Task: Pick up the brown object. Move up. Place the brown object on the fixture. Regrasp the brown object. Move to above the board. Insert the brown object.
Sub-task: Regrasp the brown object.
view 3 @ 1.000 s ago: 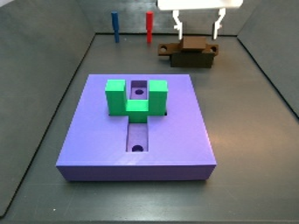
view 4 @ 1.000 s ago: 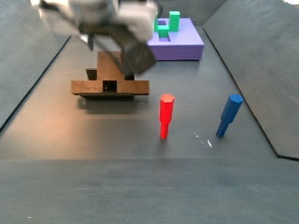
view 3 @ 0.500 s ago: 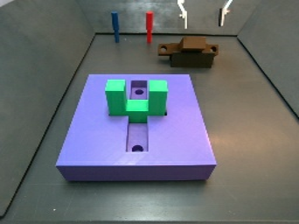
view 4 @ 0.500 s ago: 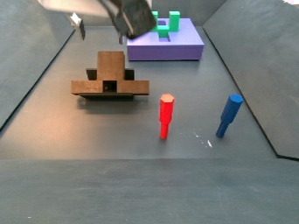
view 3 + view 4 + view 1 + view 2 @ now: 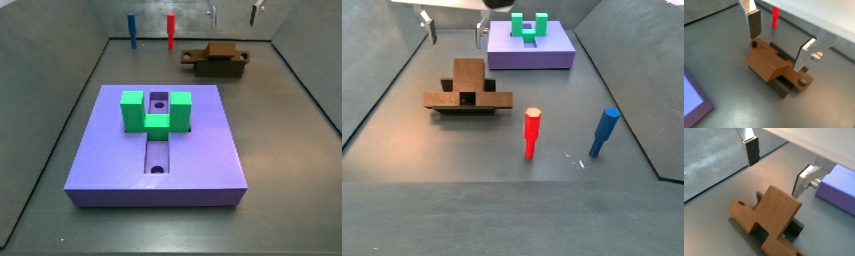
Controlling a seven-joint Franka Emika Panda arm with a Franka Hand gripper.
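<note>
Brown object point(image 5: 769, 62) sits beneath the pincer point(image 5: 781, 41) (jaws apart).

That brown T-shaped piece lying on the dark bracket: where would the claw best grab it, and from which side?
Probably from straight above, across the wide stem of the brown object. It lies tilted on the fixture with its side faces bare and parallel, which suits flat fingers. The gripper hangs open above it, holding nothing.
</note>
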